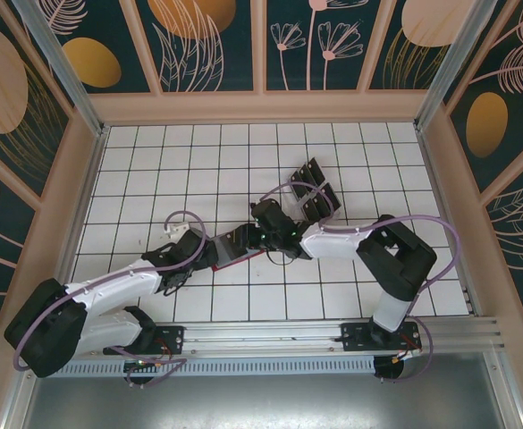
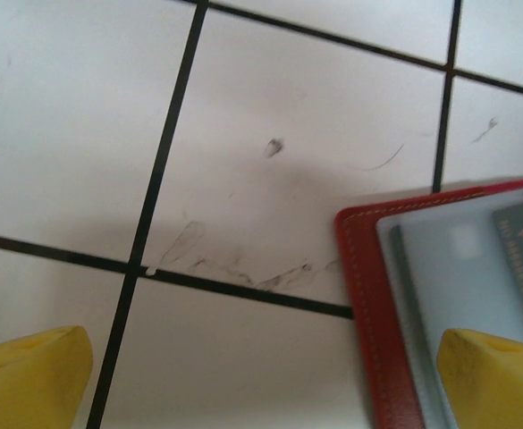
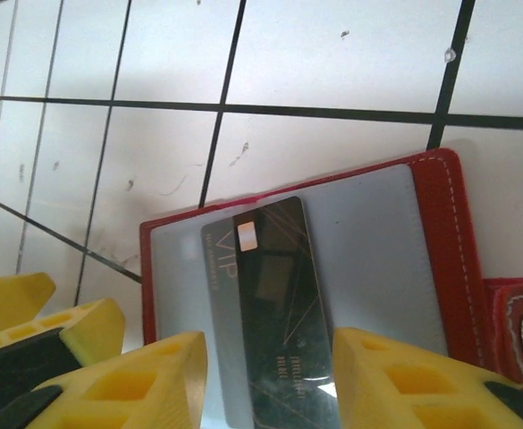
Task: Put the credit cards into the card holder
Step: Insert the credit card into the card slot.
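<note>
While the card lies between the right gripper's parted jaws, on the open holder, nudge it straight forward and flat. The left gripper has its jaws wide apart with the holder's corner between them, so it should pin the holder there.

black credit card in red card holder: pale "VIP" next to chip. smaller print under it and lower down, too blurry to read tbh

Your left gripper and right gripper are flanking the card holder, credit cards are lying at its one o'clock
</note>
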`<state>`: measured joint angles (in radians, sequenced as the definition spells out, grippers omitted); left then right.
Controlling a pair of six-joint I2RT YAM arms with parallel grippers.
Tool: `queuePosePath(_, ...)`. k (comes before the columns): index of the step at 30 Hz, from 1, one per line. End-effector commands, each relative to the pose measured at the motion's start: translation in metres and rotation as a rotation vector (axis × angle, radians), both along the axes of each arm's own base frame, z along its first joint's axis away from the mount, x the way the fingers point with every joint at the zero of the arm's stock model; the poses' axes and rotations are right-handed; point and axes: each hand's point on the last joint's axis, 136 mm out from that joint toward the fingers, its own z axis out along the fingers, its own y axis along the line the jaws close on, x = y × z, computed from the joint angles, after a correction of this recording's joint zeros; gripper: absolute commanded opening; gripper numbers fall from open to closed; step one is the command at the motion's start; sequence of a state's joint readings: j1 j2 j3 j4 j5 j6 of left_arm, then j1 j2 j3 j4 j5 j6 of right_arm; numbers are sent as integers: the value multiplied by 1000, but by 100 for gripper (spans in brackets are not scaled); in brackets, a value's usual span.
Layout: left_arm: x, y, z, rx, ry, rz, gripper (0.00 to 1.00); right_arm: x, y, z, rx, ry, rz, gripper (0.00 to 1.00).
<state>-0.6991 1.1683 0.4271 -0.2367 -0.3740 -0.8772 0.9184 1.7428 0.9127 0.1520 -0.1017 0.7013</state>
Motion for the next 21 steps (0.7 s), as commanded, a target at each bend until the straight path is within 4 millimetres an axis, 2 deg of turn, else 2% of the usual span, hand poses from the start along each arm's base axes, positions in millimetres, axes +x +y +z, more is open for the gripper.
queuePosePath(1,-5,5,-4,-25,7,41,99,10,-3,-11,-85,-22,13,38)
queuePosePath(6,-11,9,-11,-38,19,58,99,13,4,-22,-101,-13,31,33)
queuePosePath(11,-13,9,-17,-32,35,57,98,15,8,-31,-104,1,40,32)
queuePosePath(21,-13,7,-27,-18,56,47,98,8,17,-33,-77,19,70,19)
